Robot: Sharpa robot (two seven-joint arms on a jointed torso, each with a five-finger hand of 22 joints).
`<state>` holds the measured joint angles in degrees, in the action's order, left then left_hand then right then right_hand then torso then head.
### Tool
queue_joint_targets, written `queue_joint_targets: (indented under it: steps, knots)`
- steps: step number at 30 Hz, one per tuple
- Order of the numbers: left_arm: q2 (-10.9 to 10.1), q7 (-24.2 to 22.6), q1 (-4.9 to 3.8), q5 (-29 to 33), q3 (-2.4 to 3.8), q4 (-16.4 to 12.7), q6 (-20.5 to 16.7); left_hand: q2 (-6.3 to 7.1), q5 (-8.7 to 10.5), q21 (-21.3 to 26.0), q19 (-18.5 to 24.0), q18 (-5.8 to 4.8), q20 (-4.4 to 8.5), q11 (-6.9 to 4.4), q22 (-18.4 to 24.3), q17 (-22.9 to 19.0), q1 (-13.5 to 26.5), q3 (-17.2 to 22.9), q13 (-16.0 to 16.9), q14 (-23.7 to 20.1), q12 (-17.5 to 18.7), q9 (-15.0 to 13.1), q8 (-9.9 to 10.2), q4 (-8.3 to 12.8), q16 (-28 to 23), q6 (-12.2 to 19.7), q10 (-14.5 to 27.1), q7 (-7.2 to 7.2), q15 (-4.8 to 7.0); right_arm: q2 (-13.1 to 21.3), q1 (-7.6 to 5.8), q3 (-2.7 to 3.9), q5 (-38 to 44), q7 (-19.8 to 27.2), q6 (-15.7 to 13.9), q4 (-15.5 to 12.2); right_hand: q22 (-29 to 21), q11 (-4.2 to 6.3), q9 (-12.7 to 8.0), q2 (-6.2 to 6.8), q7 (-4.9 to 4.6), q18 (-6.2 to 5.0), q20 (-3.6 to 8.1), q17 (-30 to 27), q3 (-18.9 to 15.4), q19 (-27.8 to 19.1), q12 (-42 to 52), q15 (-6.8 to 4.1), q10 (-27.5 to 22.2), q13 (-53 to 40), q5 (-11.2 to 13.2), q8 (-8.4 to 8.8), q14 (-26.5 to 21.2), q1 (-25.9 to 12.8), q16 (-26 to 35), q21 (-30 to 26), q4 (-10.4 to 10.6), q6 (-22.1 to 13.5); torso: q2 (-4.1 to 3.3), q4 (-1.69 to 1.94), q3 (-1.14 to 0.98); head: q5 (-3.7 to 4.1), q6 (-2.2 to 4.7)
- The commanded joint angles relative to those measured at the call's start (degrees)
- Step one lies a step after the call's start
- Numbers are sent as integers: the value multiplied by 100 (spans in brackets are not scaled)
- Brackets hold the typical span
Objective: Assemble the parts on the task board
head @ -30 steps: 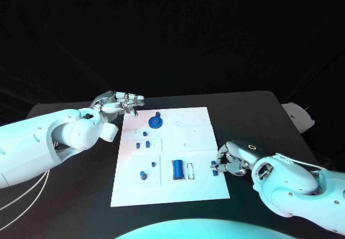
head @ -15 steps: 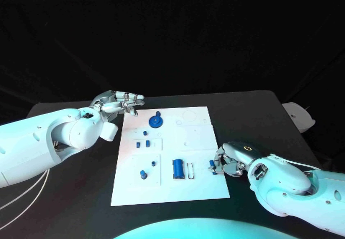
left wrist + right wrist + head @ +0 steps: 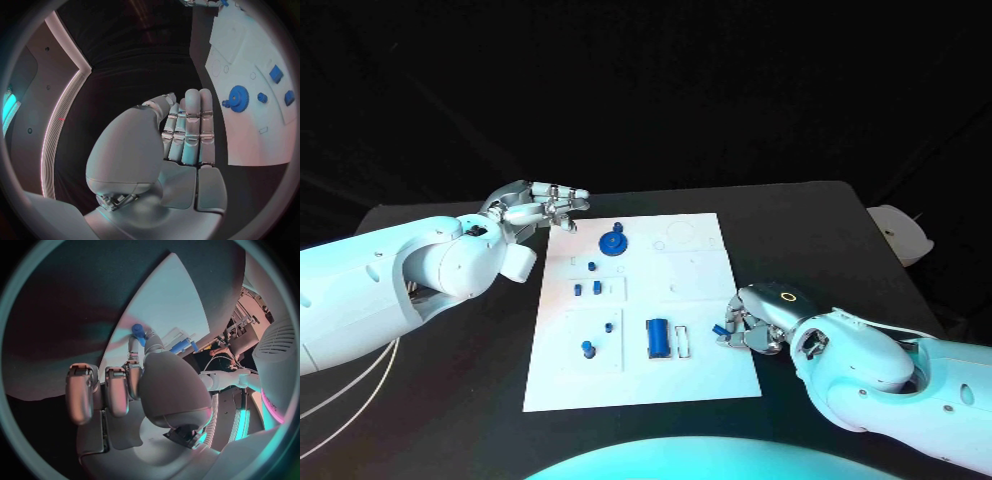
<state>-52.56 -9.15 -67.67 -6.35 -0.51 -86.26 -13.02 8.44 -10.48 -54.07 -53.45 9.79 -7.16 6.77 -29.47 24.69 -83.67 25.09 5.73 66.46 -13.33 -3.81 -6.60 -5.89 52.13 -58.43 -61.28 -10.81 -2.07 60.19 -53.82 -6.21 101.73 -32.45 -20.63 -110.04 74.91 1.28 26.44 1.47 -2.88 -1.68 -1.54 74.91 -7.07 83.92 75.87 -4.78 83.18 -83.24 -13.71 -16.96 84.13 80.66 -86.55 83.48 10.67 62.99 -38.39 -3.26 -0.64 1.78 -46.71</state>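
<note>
The white task board (image 3: 697, 275) lies in the middle of the black table. On it are a blue gear (image 3: 613, 243), a blue bar (image 3: 655, 338) beside a white slot (image 3: 682, 341), and several small blue pegs such as one at the near left (image 3: 587, 350). My right hand (image 3: 759, 325) is at the board's right edge and pinches a small blue part (image 3: 721, 328) between thumb and finger; the right wrist view shows this part (image 3: 138, 332) at the fingertips over the board (image 3: 169, 300). My left hand (image 3: 538, 208) hovers off the board's far left corner, fingers straight and holding nothing (image 3: 187, 130). The gear (image 3: 238, 97) lies just beyond its fingertips.
A pale rounded object (image 3: 903, 233) sits at the table's right edge. Bare black table (image 3: 444, 400) surrounds the board on both sides. My left forearm (image 3: 401, 285) lies over the table's left part.
My right hand has shifted slightly left, carrying the small blue part further over the board's right edge. The left hand has stayed where it was.
</note>
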Motion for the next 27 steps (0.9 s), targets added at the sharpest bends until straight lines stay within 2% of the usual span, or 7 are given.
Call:
queue_joint_targets:
  steps: [1,6,10,14,18,22,27]
  knots:
    - [2,-23,-2,6,3,-15,41,-57,29,38,-2,81,-23,14,5,-5,2,-23,6,-13,-20,-4,-7,2,-25,38,33,-17,-10,-24,77,-64,181,-84,513,62,1319,51,-92,-277,59,23,13,739,133,319,-11,-36,13,390,-46,34,427,480,32,-13,-71,5,-1,-3,4,-3,4]
    - [1,-17,-2,6,2,-20,46,-57,29,40,-3,80,-23,15,7,-7,5,-24,6,-13,-23,-4,-7,1,-26,41,37,-18,-11,-31,79,-63,217,-95,381,20,1323,63,-119,-298,71,27,23,753,391,326,-19,-44,13,385,-81,86,431,624,26,1,-148,31,-1,1,1,-18,8]
    - [-2,-18,-2,6,1,-18,39,-57,29,40,-3,80,-23,15,7,-7,5,-24,6,-13,-23,-4,-7,1,-26,41,37,-18,-11,-5,76,-59,130,-100,67,-90,1331,66,-125,-264,67,33,26,765,597,339,-16,-43,28,375,-313,121,434,543,21,28,-94,36,4,-5,3,-39,8]
    - [2,-18,-2,6,0,-16,39,-56,29,41,-3,80,-23,15,8,-8,5,-24,6,-13,-24,-4,-7,2,-26,43,40,-18,-11,8,42,-46,-129,-73,-322,-243,1343,57,-113,-174,71,42,23,785,813,359,-5,-45,45,359,-483,138,439,433,12,71,-23,45,2,-1,3,-38,12]
    - [12,-20,-2,6,-1,-15,41,-56,29,41,-3,80,-23,15,8,-8,5,-24,6,-13,-24,-4,-7,2,-26,43,40,-18,-11,-24,0,-35,-406,-28,-681,-379,1358,60,-89,-22,67,53,25,804,1095,382,-1,-43,58,345,-696,148,443,326,3,123,41,54,-1,-2,2,-50,22]
    - [19,-22,-2,6,-1,-16,44,-56,29,41,-3,80,-23,15,8,-8,5,-24,6,-13,-24,-4,-7,2,-26,43,40,-18,-11,-111,-20,-29,-719,16,-852,-433,1364,61,-73,50,65,58,24,813,1244,391,0,-45,66,340,-735,150,445,253,-2,144,82,60,-4,-2,3,-38,23]
    - [30,-24,-2,7,-2,-15,41,-58,29,43,-3,80,-24,16,9,-9,6,-23,6,-14,-25,-3,-6,1,-28,45,43,-19,-12,-253,-29,-26,-1298,90,-904,-396,1365,55,-47,118,57,59,20,816,1447,394,-8,-41,72,338,-764,153,445,57,-3,150,212,64,5,4,-1,-47,16]
